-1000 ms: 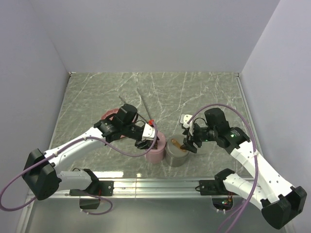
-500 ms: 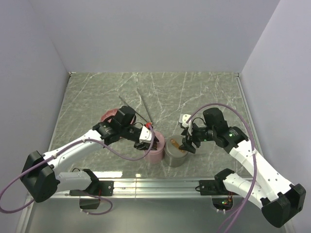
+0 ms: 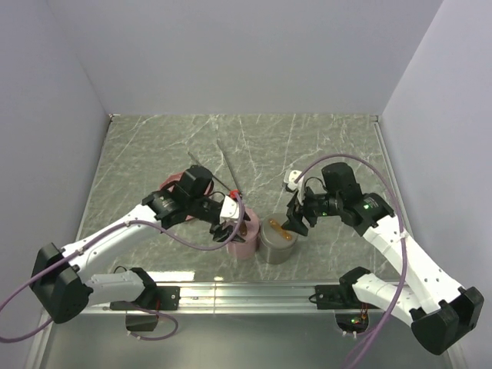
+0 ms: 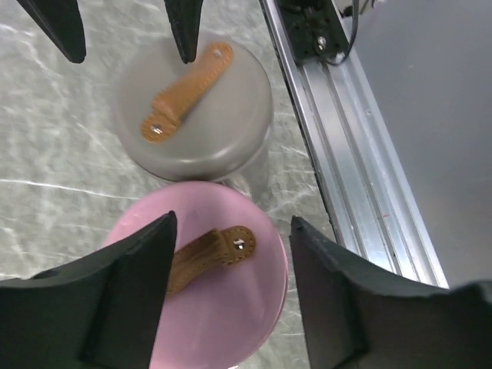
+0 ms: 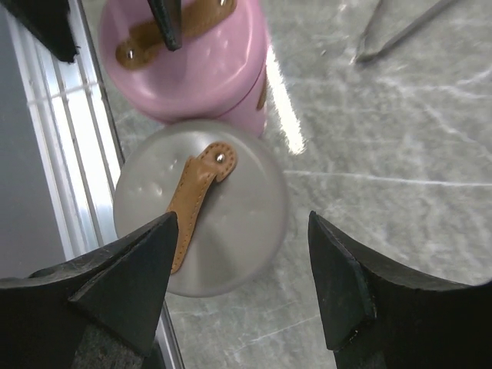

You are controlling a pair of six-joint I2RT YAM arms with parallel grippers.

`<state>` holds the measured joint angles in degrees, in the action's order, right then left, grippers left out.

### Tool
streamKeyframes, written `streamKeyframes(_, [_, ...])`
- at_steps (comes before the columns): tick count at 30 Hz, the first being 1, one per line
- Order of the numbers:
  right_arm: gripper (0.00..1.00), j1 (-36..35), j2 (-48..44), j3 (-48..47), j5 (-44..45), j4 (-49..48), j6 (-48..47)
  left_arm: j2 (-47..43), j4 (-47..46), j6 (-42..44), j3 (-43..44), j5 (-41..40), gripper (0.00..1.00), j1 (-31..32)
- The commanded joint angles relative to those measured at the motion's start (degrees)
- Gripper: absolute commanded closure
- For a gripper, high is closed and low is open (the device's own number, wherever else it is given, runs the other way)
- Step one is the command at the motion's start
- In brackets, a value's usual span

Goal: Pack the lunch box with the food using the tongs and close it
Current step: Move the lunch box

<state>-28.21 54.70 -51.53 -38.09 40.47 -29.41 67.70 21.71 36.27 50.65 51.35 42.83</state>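
Observation:
The lunch box stands as two round tubs side by side, a pink one (image 3: 244,240) and a grey one (image 3: 277,243), each with a lid on and a brown strap across it. My left gripper (image 4: 231,223) hovers open over the pink lid (image 4: 231,307), nothing between its fingers. Over the grey lid (image 5: 238,192), my right gripper (image 5: 242,219) is open and empty too. The tongs (image 3: 224,167) lie on the table behind the tubs; their tip (image 5: 400,27) shows in the right wrist view. No food is in view.
A pink plate (image 3: 169,184) sits behind my left arm, mostly hidden by it. A metal rail (image 3: 246,292) runs along the near table edge, just in front of the tubs. White walls enclose the marble table (image 3: 323,146) on three sides.
My left gripper's jaws have spread wider above the pink lid and its wrist has shifted slightly. The right gripper has drifted a little back over the grey lid.

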Motion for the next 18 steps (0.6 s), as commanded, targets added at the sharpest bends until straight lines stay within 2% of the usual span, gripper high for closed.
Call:
streamKeyframes(1, [0.24,0.87,-0.64,-5.85,0.12,-0.65,2.07,-3.71,2.54,-3.3,5.06,0.59,0.32,-0.29])
streamKeyframes(4, [0.24,1.49,-1.61,-8.5,-0.23,-0.39,3.04,-5.73,2.28,-6.47,7.35,0.5,0.27,-0.38])
streamKeyframes(7, [0.23,2.71,-2.4,-11.12,0.38,-1.7,5.76,-7.67,-0.17,-13.05,8.76,-1.07,0.21,-1.51])
streamKeyframes(8, [0.22,3.33,-2.05,-11.92,0.47,-1.71,6.2,-8.54,-3.05,-18.03,9.11,-1.78,0.19,-2.22])
streamKeyframes(10, [0.22,6.57,-0.91,-14.38,0.21,-1.62,7.78,-9.25,-5.62,-22.72,9.11,-3.01,0.1,-5.64])
streamKeyframes(12, [0.21,11.82,1.28,-16.66,-2.07,-1.36,9.1,-9.78,-10.1,-32.18,8.85,-3.97,0.01,-10.45])
streamKeyframes(16, [0.2,20.9,6.54,-19.57,-5.68,-1.27,11.39,-8.03,-11.0,-40.89,11.91,-8.1,0.01,-18.38])
streamKeyframes(18, [0.2,25.21,8.4,-20.89,-6.56,-2.23,13.49,-4.87,-6.7,-43.38,14.64,-9.95,0.01,-22.77])
